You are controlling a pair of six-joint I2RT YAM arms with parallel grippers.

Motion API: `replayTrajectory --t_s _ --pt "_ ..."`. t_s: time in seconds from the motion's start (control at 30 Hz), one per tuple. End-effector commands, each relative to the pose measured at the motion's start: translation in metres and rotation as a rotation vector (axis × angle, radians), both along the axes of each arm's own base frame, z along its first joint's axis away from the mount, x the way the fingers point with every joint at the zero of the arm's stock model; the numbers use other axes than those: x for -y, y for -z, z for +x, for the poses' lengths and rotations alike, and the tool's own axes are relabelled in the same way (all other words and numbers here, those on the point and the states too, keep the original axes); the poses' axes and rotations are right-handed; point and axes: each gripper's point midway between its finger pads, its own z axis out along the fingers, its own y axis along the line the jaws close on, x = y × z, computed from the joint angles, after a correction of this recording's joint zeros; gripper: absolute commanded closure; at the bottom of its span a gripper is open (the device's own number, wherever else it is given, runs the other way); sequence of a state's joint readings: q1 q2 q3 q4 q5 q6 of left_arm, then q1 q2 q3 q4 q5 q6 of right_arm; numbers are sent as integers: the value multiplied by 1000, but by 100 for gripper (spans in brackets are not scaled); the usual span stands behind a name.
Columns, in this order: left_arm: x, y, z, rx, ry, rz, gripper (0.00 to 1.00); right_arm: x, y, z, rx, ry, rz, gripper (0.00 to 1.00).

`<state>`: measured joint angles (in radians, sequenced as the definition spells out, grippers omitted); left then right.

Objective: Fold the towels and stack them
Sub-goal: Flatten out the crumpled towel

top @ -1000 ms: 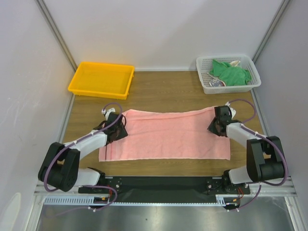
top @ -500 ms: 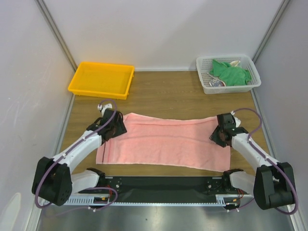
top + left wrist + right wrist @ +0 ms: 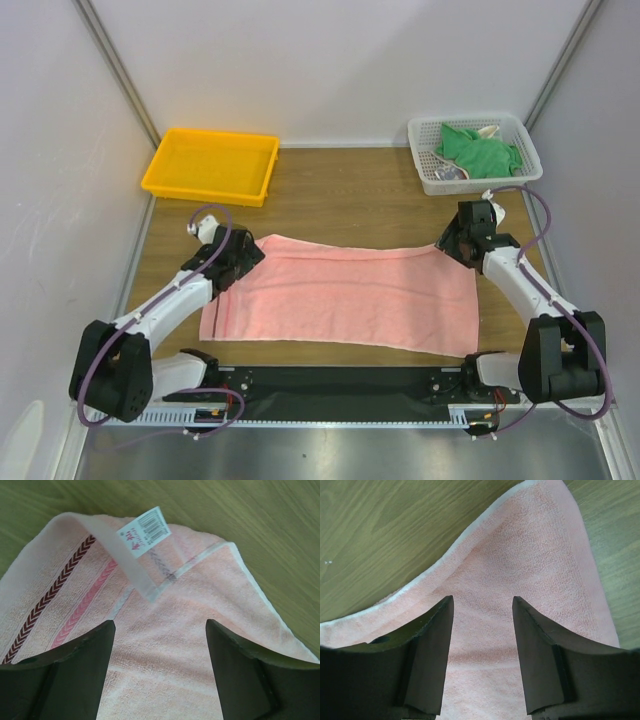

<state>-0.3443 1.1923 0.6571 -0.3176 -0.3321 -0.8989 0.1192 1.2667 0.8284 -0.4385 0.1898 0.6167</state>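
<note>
Three towels to fold and stack; none stacked yet. Far left, at the back of the table [image 3: 350,200]: yellow tray [image 3: 200,194], not part of the job. Next: left gripper [image 3: 238,262], released, jaws wide apart over the far-left corner of the salmon-pink towel [image 3: 345,295], gripping nothing; label tag [image 3: 145,530] lying just ahead of the fingers. Centre: same towel spread flat as a long strip across the table, two layers showing at that corner, so judged folded once, further folds wanting. Right: right gripper [image 3: 455,240], likewise unclenched, jaws parted above the far-right corner, nothing between. Far right, back: white mesh basket [image 3: 480,184] holding the green towel [image 3: 480,148], crumpled, unfolded; pale cloth [image 3: 450,172] beside it, pattern too small to tell. Remaining, by estimate: most of the task.
</note>
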Motion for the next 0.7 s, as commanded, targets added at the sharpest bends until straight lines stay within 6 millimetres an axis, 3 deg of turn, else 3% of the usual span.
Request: replayTrajectory --t_s 0.0,0.3,0.47,0.67 --pt "-5 -11 13 102 -139 -107 23 1 -10 15 36 -21 -3 44" --pt "-11 16 22 70 -227 -154 36 2 -7 12 34 -25 6 45" --pt "-11 24 28 55 -236 -156 37 4 -8 9 31 -21 4 46" --pt "-14 26 37 75 -243 -165 52 6 -9 8 30 -13 -4 47"
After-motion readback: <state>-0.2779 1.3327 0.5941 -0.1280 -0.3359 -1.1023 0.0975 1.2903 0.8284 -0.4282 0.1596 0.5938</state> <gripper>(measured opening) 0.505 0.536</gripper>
